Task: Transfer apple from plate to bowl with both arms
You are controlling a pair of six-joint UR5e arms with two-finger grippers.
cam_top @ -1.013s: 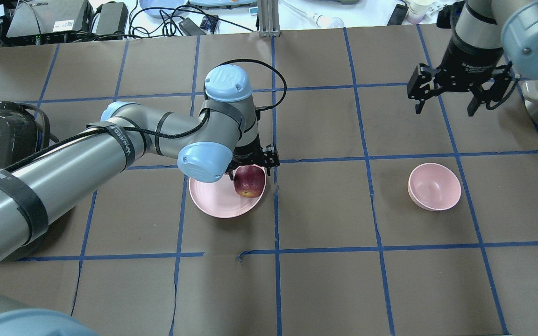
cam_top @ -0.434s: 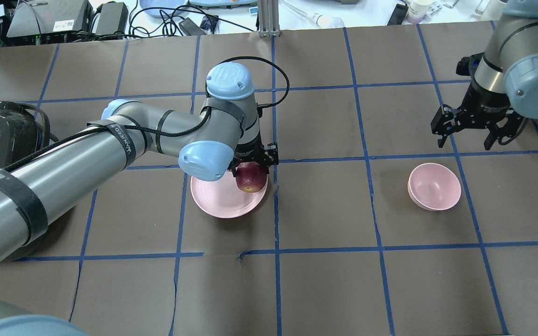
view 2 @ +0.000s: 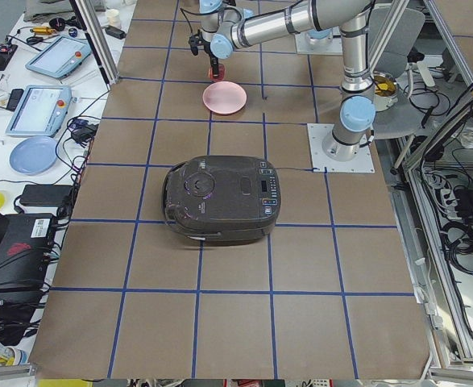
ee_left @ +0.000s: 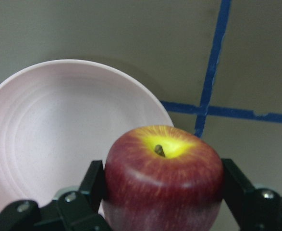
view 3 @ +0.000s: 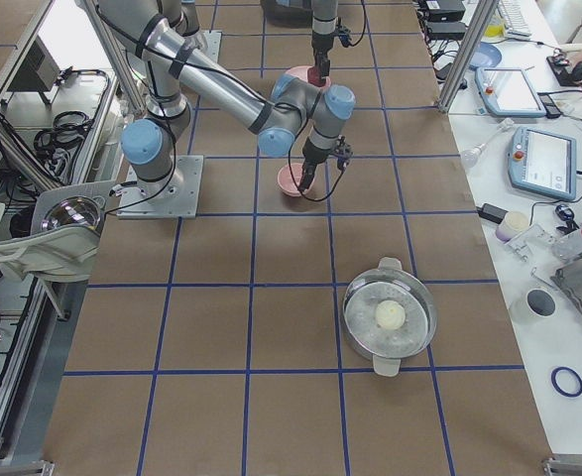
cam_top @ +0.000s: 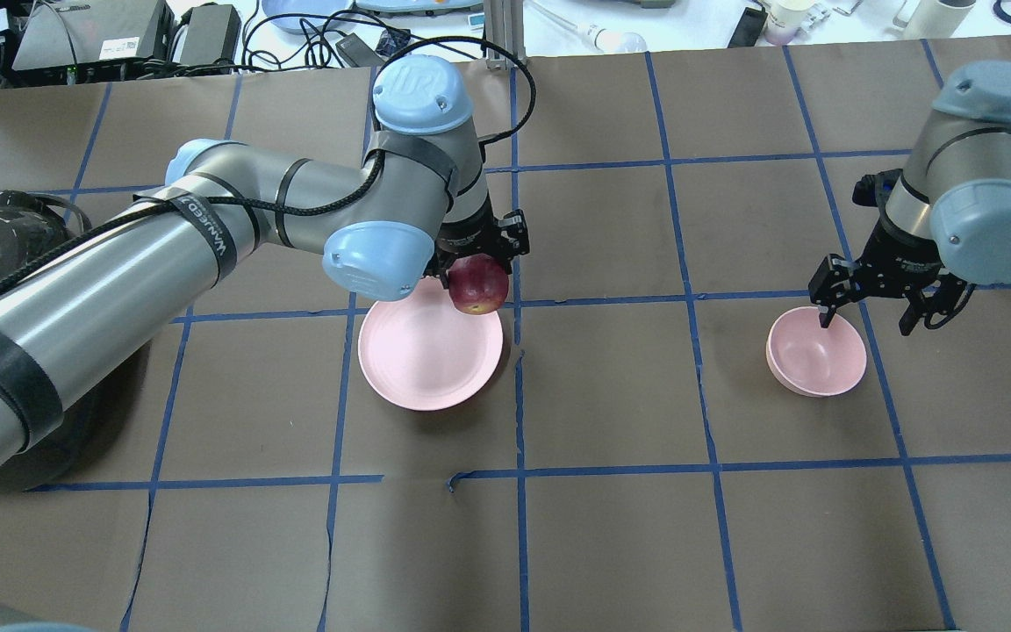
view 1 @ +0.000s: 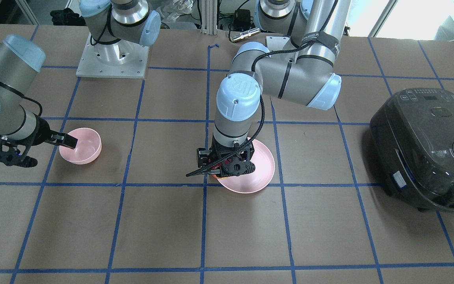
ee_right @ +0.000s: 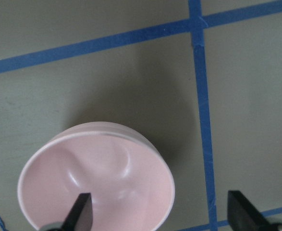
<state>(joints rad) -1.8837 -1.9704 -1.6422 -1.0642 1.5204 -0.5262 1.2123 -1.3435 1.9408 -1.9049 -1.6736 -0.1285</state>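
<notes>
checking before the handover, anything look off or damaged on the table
Nothing is spilled or broken. The apple is clamped in the left gripper above the plate's edge. One oddity: the blue tape line near the table's front is kinked, and its ends do not meet.

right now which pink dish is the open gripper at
The small deep bowl; the right gripper straddles its rim. The flat plate is at the left gripper.

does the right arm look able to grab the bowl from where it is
Likely yes. The right claw is open over the bowl's rim, one finger above the inside, the other outside it. The bowl is empty and nothing stands between them.
</notes>
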